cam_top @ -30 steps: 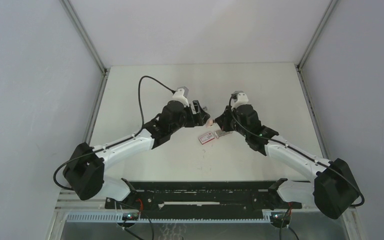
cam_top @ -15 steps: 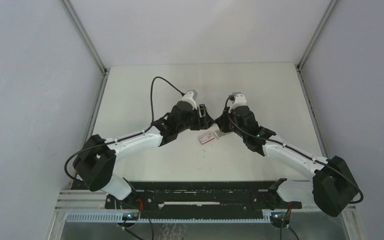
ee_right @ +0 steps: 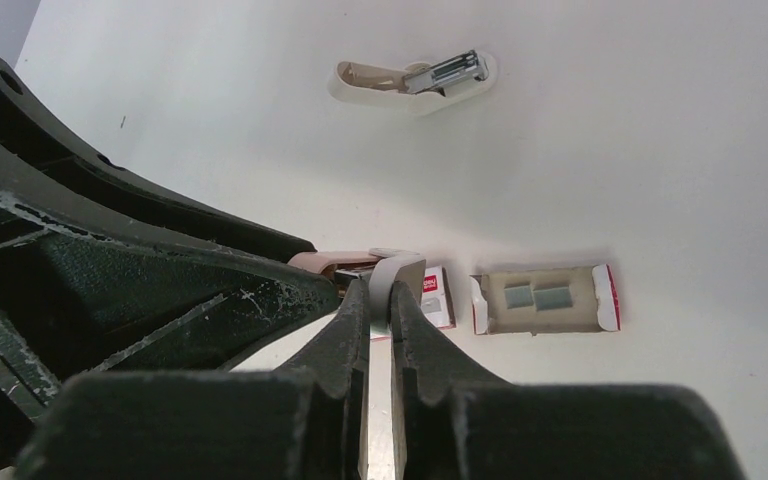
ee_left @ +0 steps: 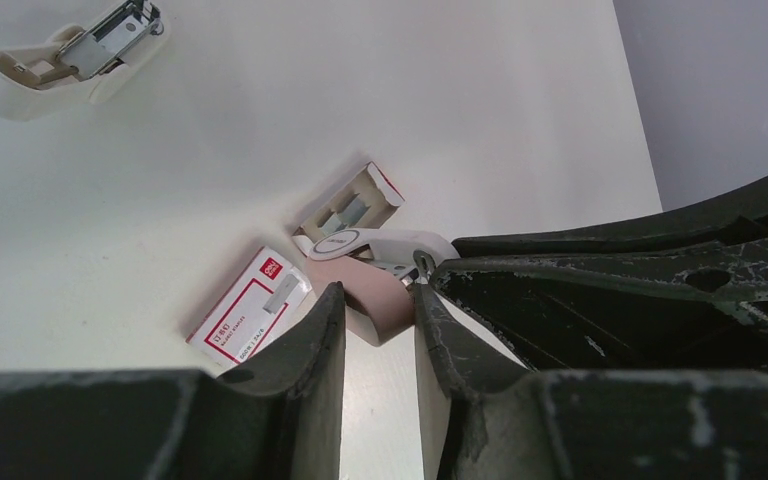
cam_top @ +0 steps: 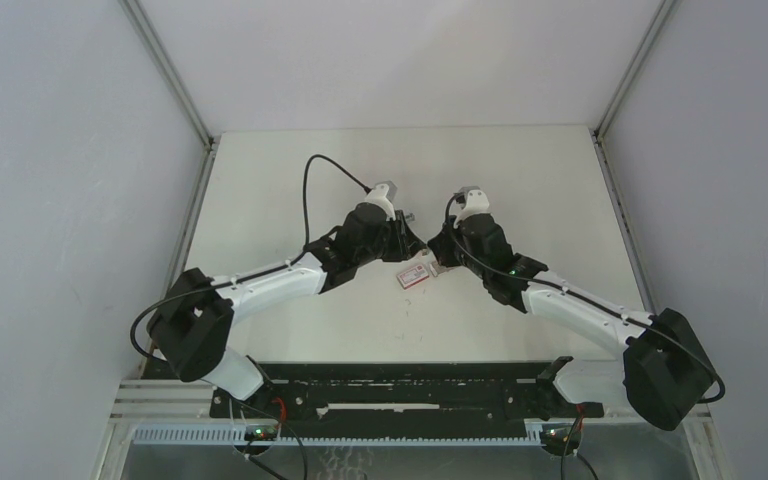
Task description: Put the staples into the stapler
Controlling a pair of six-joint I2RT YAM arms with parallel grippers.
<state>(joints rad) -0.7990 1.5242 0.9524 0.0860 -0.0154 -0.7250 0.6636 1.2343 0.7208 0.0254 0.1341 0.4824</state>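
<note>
A small pink-and-white stapler hangs just above the table between both grippers. My left gripper is shut on its pink body, one finger on each side. My right gripper is shut on the thin white lid of the same stapler. In the top view the left gripper and right gripper meet tip to tip at mid-table. The staples are grey strips lying in an open tray on the table. Beside the tray lies the red-and-white box sleeve.
A white-and-beige stapler-like piece with a metal rail lies on the table beyond the grippers. Grey walls enclose the white table on three sides. Both arm bases sit on a black rail at the near edge.
My left arm swung right to the stapler, and its jaws closed from wide open onto the pink body. The right gripper stayed shut on the lid and barely moved.
</note>
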